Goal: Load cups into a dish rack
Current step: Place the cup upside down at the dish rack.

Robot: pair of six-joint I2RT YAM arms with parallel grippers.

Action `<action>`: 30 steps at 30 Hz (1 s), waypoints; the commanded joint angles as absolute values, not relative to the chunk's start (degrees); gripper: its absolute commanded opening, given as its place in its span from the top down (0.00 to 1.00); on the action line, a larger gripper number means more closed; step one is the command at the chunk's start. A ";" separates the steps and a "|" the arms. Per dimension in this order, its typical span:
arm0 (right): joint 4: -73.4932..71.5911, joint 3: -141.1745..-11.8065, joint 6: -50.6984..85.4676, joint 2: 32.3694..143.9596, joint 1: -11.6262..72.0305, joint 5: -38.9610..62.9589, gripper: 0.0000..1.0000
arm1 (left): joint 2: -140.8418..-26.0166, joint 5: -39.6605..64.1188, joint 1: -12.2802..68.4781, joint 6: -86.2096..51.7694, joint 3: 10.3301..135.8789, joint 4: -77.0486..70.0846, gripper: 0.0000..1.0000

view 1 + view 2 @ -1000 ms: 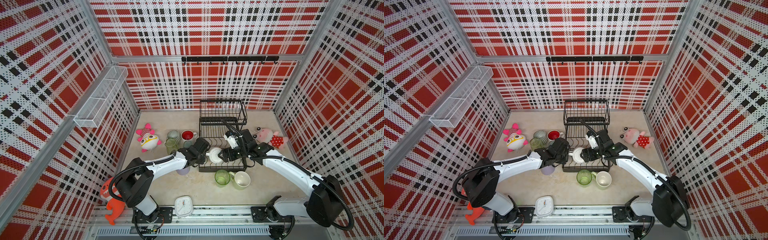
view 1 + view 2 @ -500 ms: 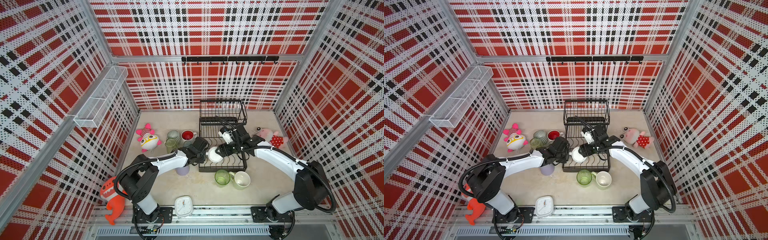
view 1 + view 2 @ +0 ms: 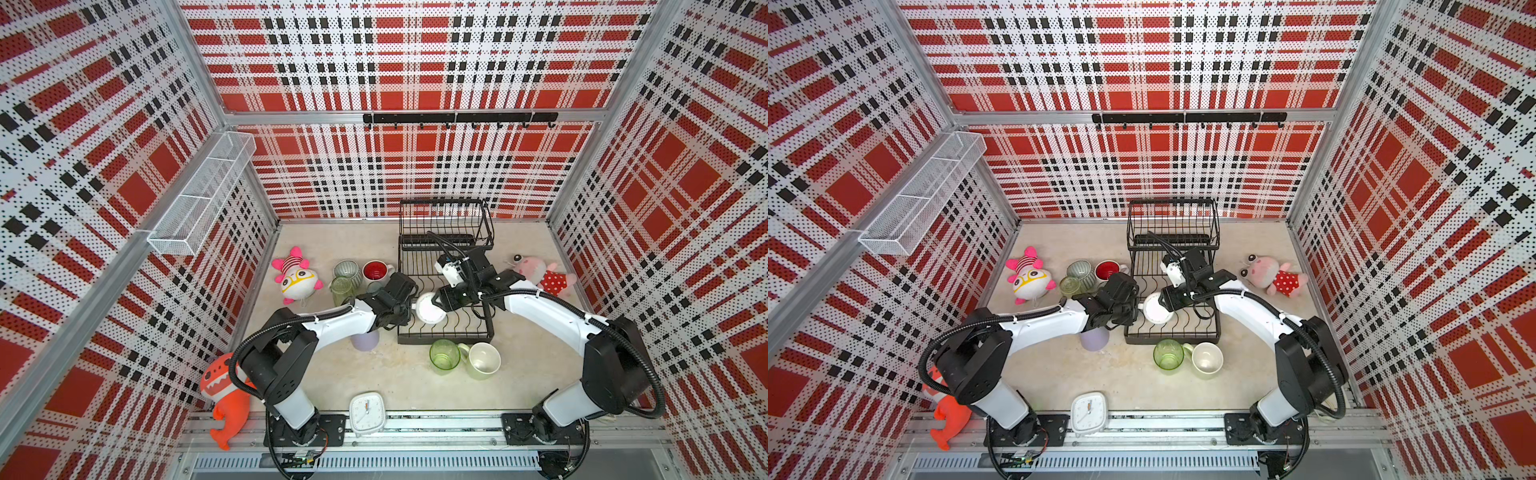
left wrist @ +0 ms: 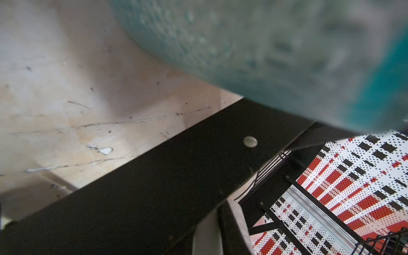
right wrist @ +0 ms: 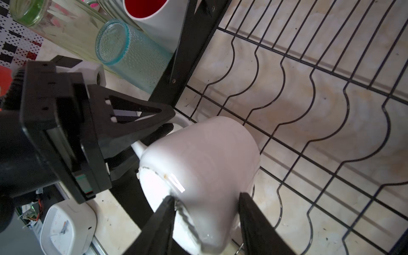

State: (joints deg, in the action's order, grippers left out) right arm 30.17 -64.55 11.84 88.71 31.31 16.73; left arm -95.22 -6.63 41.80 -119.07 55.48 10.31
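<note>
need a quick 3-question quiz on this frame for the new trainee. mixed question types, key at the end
1. True or false: the left gripper is shut on the handle of the white mug.
2. Where is the white mug relative to the dish rack? A: inside its raised upper basket. B: at the plate slots of its lower tier. C: outside it, on its far side.
3. Which cup is partly hidden under the left arm in both top views?

Key:
1. True.
2. B.
3. The lavender tumbler.
</note>
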 commanded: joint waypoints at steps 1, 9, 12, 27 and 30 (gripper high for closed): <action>30.34 -66.24 11.88 90.95 30.85 15.91 0.53 | -96.92 -5.25 41.40 -120.45 56.40 9.91 0.78; 31.36 -67.67 11.34 92.61 30.85 14.94 0.56 | -96.84 -5.97 41.22 -119.65 57.49 9.93 0.65; 31.47 -67.85 11.17 92.81 30.78 15.32 0.57 | -96.48 -6.27 41.22 -119.23 57.66 9.93 0.63; 31.74 -66.71 11.85 93.50 31.24 20.82 0.52 | -92.56 -10.20 40.61 -117.60 56.60 14.37 0.64; 31.88 -66.79 11.95 93.60 31.89 20.79 0.52 | -92.17 -10.71 40.59 -117.20 56.33 14.41 0.59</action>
State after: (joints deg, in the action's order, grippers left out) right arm 30.61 -67.00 12.01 93.01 30.96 19.31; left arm -94.00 -9.28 41.06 -118.13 56.77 12.56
